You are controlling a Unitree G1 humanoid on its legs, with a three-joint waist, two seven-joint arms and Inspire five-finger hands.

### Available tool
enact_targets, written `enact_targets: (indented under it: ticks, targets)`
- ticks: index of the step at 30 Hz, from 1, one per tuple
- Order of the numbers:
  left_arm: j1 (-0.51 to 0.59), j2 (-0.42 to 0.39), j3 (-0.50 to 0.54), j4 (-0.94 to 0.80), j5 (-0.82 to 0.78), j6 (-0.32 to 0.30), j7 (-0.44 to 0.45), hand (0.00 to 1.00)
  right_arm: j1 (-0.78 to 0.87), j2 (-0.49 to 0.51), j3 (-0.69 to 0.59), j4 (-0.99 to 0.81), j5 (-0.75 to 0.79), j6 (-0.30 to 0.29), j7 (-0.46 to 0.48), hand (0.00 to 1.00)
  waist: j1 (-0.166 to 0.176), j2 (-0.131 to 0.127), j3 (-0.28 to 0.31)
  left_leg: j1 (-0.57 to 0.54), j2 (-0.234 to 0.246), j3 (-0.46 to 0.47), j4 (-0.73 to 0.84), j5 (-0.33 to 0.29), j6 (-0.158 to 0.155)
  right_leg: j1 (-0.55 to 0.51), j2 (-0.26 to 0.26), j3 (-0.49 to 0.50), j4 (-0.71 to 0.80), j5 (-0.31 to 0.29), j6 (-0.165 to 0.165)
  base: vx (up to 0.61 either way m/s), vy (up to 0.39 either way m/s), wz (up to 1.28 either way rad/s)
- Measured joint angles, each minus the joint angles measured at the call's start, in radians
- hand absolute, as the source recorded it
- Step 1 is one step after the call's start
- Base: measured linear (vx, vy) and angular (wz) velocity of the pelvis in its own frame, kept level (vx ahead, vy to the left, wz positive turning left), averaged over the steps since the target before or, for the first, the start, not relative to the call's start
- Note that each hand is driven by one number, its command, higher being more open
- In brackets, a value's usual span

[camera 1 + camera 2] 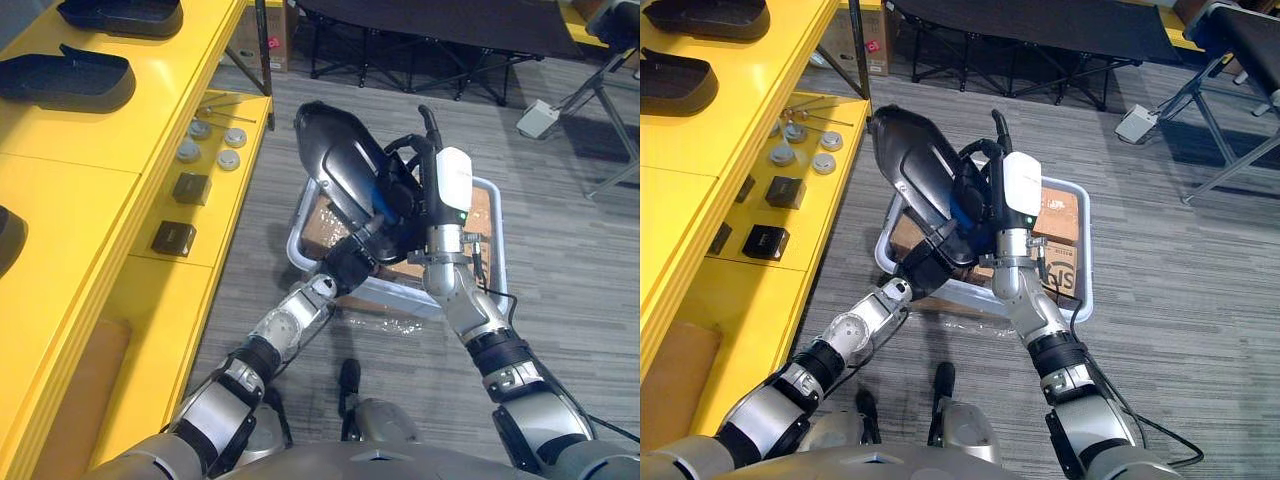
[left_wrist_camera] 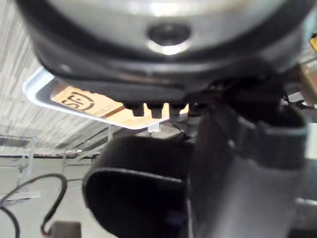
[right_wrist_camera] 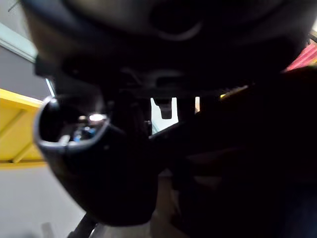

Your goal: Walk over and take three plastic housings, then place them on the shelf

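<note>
A black plastic housing (image 1: 335,155) is held up in my right hand above a grey bin (image 1: 497,250) on the floor. My left hand (image 1: 362,248) is at its lower end, fingers spread open. My right hand (image 1: 425,195), with a white cover on its back, closes on the housing's right side. Two more black housings (image 1: 70,80) (image 1: 125,15) lie on top of the yellow shelf (image 1: 90,200) at the left, and the edge of another dark one (image 1: 8,235) shows at the view's left border. In the right eye view the held housing (image 1: 910,160) is level with the shelf's lower tier.
The bin holds cardboard boxes (image 1: 1060,215). The shelf's lower tier carries round metal discs (image 1: 210,140) and four black blocks (image 1: 190,187). A black folding frame (image 1: 430,40) stands behind the bin, and a white box (image 1: 540,117) lies on the floor at the right.
</note>
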Motion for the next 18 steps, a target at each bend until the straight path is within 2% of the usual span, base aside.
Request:
enact_targets:
  ticks: [5,6,11,14,18]
  targets:
    - [0.002,-0.013,-0.008,-0.006,-0.06,-0.064,-0.005,1.0,0.047,0.025,-0.007,-0.001,0.032,-0.038,-0.004,0.0,-0.001,0.0,0.0,0.005,-0.001,0.005,-0.003,0.0,0.0,0.001,-0.001,0.009,0.0,0.0,0.0,-0.01,0.012,-0.01]
    - [0.005,-0.012,-0.008,-0.006,-0.06,-0.071,-0.001,0.0,0.062,0.028,-0.01,-0.003,0.04,-0.049,-0.004,0.0,-0.002,0.0,0.0,0.005,-0.002,0.006,-0.003,0.0,0.0,0.0,-0.002,0.011,0.0,0.0,-0.001,0.0,0.0,0.0]
    - [0.02,-0.012,-0.009,-0.006,-0.061,-0.1,0.011,0.0,0.115,0.031,-0.014,-0.038,0.05,-0.082,-0.008,0.0,-0.005,0.0,0.0,0.009,-0.002,0.011,-0.007,0.001,0.001,0.0,-0.002,0.016,-0.001,0.001,-0.002,-0.02,0.01,-0.02]
    - [0.031,-0.013,-0.006,-0.007,-0.047,-0.109,0.067,0.0,0.155,0.04,-0.013,-0.043,0.05,-0.107,-0.022,0.0,-0.005,-0.002,-0.001,0.018,-0.004,0.015,-0.021,0.005,0.001,0.001,-0.002,0.019,-0.001,0.001,-0.002,-0.02,0.012,-0.03]
    - [0.038,-0.012,-0.006,-0.007,0.04,-0.106,0.121,0.0,0.197,0.059,-0.009,-0.043,0.05,-0.112,-0.025,0.0,-0.006,-0.007,-0.005,0.022,-0.005,0.017,-0.025,0.005,0.001,0.002,-0.003,0.019,-0.002,0.001,-0.002,0.0,0.0,0.0]
